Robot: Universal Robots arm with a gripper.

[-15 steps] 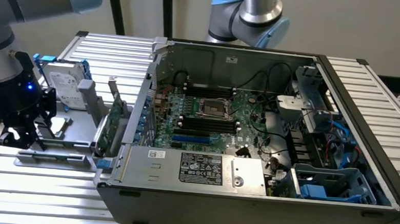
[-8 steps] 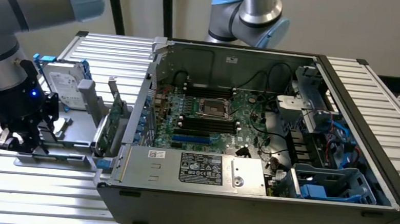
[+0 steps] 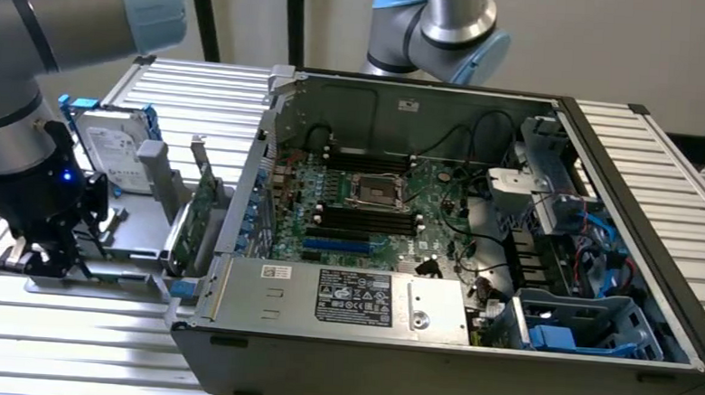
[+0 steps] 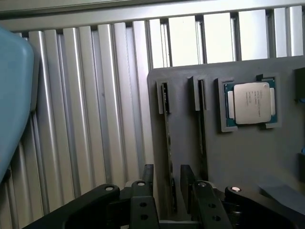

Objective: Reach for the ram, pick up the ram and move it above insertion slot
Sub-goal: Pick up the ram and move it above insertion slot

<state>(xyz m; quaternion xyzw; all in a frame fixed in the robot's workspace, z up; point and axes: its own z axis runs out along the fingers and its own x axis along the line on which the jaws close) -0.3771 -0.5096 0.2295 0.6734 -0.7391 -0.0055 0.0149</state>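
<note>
The ram [image 4: 167, 143] stands on edge in the left slot of a grey holder [image 4: 238, 157], seen as a thin dark green strip. A second thin stick [image 4: 202, 133] sits in the neighbouring slot. My gripper [image 4: 167, 183] is open, with one black finger [image 4: 148, 179] on each side of the ram's near end and a gap left to the stick. In the exterior view the gripper [image 3: 38, 258] hangs low over the holder at the left of the open computer case. The black memory slots [image 3: 364, 221] lie on the motherboard beside the processor socket [image 3: 371, 191].
A processor chip [image 4: 250, 102] rests in a recess of the holder. The hard drive in its blue frame [image 3: 113, 153] and an upright green expansion card [image 3: 203, 210] stand between my gripper and the case wall [image 3: 250, 192]. Ribbed metal table [image 4: 95, 95] surrounds everything.
</note>
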